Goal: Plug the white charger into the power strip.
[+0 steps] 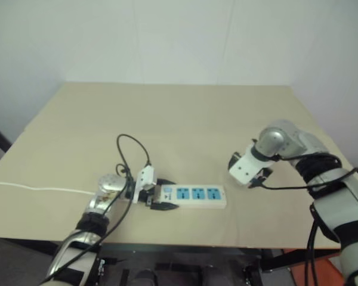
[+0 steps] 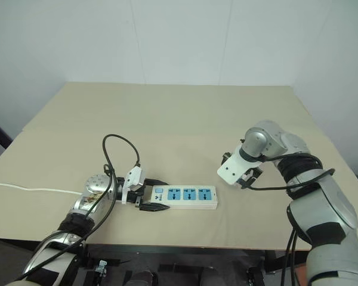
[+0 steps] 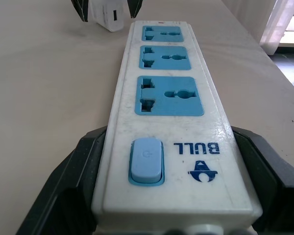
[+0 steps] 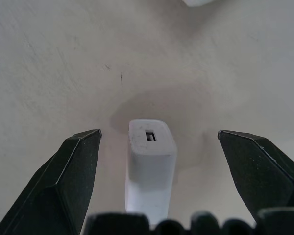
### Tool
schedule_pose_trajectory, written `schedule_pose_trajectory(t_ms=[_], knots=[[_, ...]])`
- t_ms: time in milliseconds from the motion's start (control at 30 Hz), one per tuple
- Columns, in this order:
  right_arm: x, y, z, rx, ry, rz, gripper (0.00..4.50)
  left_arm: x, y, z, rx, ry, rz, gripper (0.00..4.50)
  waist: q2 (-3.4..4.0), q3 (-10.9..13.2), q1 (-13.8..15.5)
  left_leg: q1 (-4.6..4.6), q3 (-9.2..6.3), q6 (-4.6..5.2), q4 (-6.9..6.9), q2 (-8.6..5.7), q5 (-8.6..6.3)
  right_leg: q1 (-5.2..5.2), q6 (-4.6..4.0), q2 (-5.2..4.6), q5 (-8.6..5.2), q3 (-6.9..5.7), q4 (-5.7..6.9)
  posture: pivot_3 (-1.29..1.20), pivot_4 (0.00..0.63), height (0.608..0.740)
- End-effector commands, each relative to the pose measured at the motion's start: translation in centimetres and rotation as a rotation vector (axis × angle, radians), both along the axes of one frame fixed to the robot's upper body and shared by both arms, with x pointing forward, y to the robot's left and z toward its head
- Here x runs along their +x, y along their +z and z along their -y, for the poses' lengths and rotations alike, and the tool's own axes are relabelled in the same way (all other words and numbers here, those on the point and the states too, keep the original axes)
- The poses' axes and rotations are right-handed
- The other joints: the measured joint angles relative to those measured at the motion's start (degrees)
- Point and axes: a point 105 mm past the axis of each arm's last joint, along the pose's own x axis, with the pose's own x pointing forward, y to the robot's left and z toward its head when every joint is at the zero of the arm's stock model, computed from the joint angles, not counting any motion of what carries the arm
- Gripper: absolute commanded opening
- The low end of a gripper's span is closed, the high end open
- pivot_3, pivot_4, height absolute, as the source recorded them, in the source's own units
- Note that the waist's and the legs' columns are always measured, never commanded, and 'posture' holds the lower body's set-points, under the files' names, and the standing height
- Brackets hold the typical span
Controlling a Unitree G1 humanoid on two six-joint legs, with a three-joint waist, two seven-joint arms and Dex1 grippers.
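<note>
We count one power strip (image 2: 185, 196) on one beige table (image 2: 185, 113). On the strip's face we find three blue sockets (image 3: 168, 95), one blue rocker switch (image 3: 146, 161) and one printed brand mark (image 3: 202, 155). We record one white charger (image 4: 151, 166), with one port opening in its end face. One thin white cord (image 1: 39, 189) runs across the table's left edge. We note two robot grippers: one left gripper (image 2: 149, 195) and one right gripper (image 4: 157, 171), each carrying two black fingers (image 4: 71, 176), four fingers in all. One looped black cable (image 2: 120, 156) rises above the left wrist.
</note>
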Motion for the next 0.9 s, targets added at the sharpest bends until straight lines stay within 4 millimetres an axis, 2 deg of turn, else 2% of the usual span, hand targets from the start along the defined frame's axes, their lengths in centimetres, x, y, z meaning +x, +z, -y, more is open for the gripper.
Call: schedule_pose_trajectory(t_ms=[33,367,467,733,900], knots=[[0.5,0.9,-0.5,0.001,0.014,0.033,4.50,-0.6,-1.0,0.3,0.022,-0.014,-0.036,3.30,0.00,0.0,-0.1,0.00,0.00,0.00,0.00,0.00,0.00,0.00,0.00,0.00,0.00,0.00,0.00,0.00,0.150,0.740],[0.7,-0.4,-0.4,-0.019,-0.032,-0.011,4.50,-1.0,-1.1,0.4,0.041,-0.048,-0.040,3.30,0.00,0.0,-0.1,0.00,0.00,0.00,0.00,0.00,0.00,0.00,-0.01,0.00,0.00,-0.01,0.01,0.00,0.150,0.740],[0.7,-0.8,-0.2,-0.028,-0.043,-0.022,3.90,-1.0,-1.0,0.5,0.043,-0.052,-0.039,3.30,0.00,0.0,-0.2,0.01,-0.01,0.00,-0.01,0.00,0.00,0.01,-0.01,0.01,0.00,-0.01,0.02,0.00,0.150,0.740],[1.1,-1.0,-0.2,-0.035,-0.053,-0.016,1.22,-0.9,-0.8,0.3,0.049,-0.053,-0.034,3.30,0.01,0.0,-0.7,0.20,0.00,0.00,0.00,0.02,0.00,0.15,-0.04,0.03,0.02,0.00,0.03,0.00,0.150,0.740],[1.5,-0.1,-0.7,0.041,-0.064,0.020,1.18,-0.9,-0.8,0.3,0.050,-0.059,-0.036,3.30,0.01,0.0,-1.1,0.28,-0.02,0.00,0.00,0.02,0.00,0.27,-0.03,0.03,0.02,-0.01,0.02,0.00,0.150,0.740]])
